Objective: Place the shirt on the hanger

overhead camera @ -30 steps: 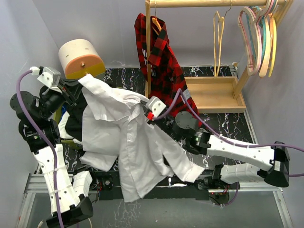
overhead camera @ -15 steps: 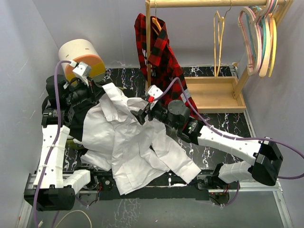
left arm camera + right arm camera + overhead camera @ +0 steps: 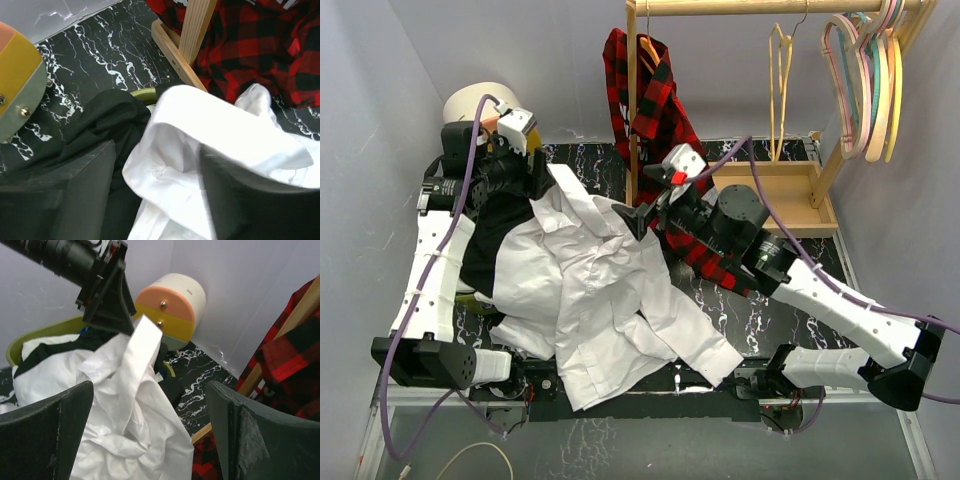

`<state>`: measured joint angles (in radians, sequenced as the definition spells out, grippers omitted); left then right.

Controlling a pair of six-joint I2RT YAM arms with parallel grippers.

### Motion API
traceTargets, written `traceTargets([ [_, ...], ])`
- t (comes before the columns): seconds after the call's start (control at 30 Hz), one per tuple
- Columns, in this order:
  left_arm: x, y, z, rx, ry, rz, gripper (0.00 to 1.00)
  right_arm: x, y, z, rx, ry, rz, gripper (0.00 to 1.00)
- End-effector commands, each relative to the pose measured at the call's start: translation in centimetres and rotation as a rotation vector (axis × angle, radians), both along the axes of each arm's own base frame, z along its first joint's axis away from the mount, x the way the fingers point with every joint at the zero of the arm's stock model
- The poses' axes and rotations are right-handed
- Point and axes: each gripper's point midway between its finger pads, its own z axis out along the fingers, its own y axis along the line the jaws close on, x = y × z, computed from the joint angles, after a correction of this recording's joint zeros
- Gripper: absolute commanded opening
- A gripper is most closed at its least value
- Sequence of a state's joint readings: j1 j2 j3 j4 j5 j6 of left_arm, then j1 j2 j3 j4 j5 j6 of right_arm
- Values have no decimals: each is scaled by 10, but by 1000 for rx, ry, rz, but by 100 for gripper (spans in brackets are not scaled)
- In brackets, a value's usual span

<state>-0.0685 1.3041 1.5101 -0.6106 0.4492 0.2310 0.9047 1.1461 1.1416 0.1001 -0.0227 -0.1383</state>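
The white shirt (image 3: 610, 290) lies crumpled on the dark marbled table, spilling toward the near edge. My left gripper (image 3: 540, 172) hovers at its far left end, open, with loose shirt (image 3: 215, 125) cloth lying between and under the fingers (image 3: 85, 190). My right gripper (image 3: 633, 217) hangs just over the shirt's far right edge, open wide, with the shirt (image 3: 125, 405) heaped below it and nothing pinched. The pale yellow hanger (image 3: 780, 90) hangs by its hook on the wooden rail at the back right, apart from both grippers.
A red-and-black plaid shirt (image 3: 655, 120) hangs on the wooden rack (image 3: 775, 200) just behind my right gripper. Pastel hangers (image 3: 865, 80) bunch at the rail's right end. A black garment (image 3: 490, 235) and a green basket rim (image 3: 142, 92) lie under the shirt's left side, next to a white-and-orange cylinder (image 3: 470, 100).
Both grippers have opened and let go of the shirt, which has dropped into a heap on the table. My right gripper has moved toward the back, my left one to the right and down.
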Motion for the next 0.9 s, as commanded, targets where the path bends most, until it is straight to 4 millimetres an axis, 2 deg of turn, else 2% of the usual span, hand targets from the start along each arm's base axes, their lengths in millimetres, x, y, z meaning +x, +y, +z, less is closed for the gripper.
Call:
traceTargets([
  [0.0,-16,-5,44,-18,-34,-24,85,-4,-33,81,127,3,-96,98],
  [0.03,-17,-7,47,-21,-24,-30,95,-3,-43,96,147,3,-134,98],
  [0.1,-17,-2,55,-20,-22,11,97,-1,-74,128,204,-26,-251,98],
  [0.17,-16,15,62,12,-50,104,97,2,-108,149,266,-56,-384,98],
  [0.27,-24,34,66,43,-50,173,97,13,-151,164,286,-73,-609,99],
  [0.33,-38,26,60,36,36,111,97,26,-173,164,251,-47,-784,100],
  [0.37,-44,20,56,20,87,78,97,31,-181,167,234,-33,-855,98],
  [0.43,-57,17,48,-18,158,58,97,41,-184,171,179,-8,-927,94],
  [0.53,-55,33,53,-106,151,171,97,65,-188,176,102,10,-994,92],
  [0.6,-53,48,59,-232,167,245,97,86,-202,184,113,30,-1010,91],
  [0.67,-54,52,71,-343,146,350,97,96,-209,195,184,38,-980,86],
  [0.7,-55,57,75,-389,141,427,97,100,-205,194,199,51,-944,83],
  [0.77,-60,63,79,-414,148,498,97,105,-180,189,208,83,-813,82],
  [0.83,-60,65,70,-407,163,517,97,104,-129,169,158,139,-563,83],
  [0.87,-61,63,60,-393,189,497,97,98,-97,156,125,174,-398,84],
])
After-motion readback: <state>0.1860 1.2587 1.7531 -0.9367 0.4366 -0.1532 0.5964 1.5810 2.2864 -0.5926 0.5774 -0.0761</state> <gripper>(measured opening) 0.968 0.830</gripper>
